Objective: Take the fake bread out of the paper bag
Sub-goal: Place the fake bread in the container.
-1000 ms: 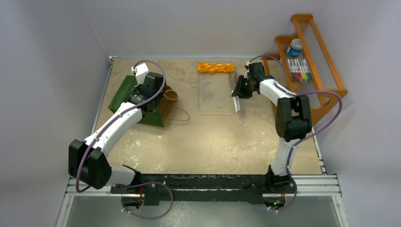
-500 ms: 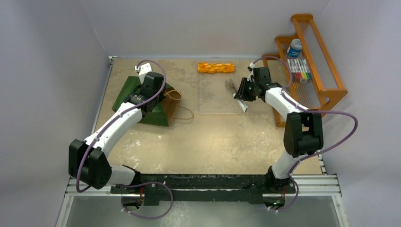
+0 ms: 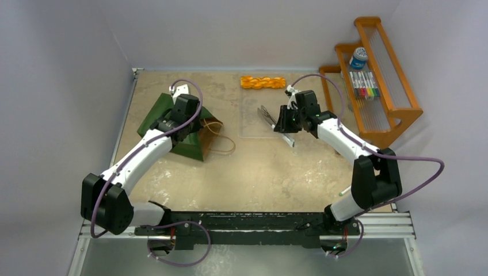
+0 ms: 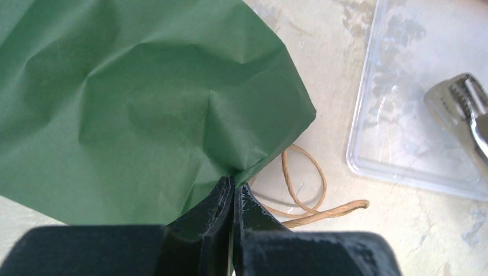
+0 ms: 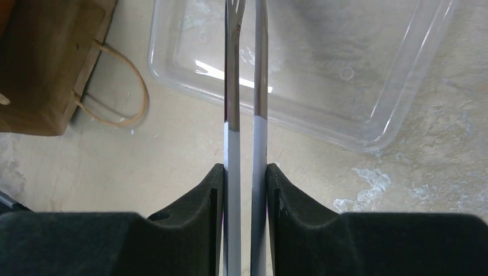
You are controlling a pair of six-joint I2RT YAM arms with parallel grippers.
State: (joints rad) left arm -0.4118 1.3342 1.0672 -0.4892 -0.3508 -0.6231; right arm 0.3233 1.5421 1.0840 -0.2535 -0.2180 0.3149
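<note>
Over by the far left corner of the tabletop (image 3: 259, 172), the left tool (image 4: 232, 191) had its jaws pressed tight together, pinching a creased edge of the dark green paper bag (image 4: 132, 103). The bag sat tented up under that grip, its brown kraft mouth turned toward the right edge, and its thin brown cord handles (image 4: 302, 184) lay looped on the bare surface just beside it. What sat inside the bag was hidden from every view.

Across the way, the right tool (image 5: 244, 172) was clamped narrow on the long metal tongs (image 5: 232, 69), both shiny arms squeezed nearly parallel between its pads. The toothed tips of the tongs reached out over the clear plastic tray (image 5: 357, 75), which lay flat in the middle of the tabletop toward the far edge.

And the one piece in plain sight: the braided orange fake bread (image 3: 263, 82) lay in the tray at its far end, about halfway across the tabletop and well apart from the bag. Off past the right edge stood an orange wooden rack (image 3: 397, 86).
</note>
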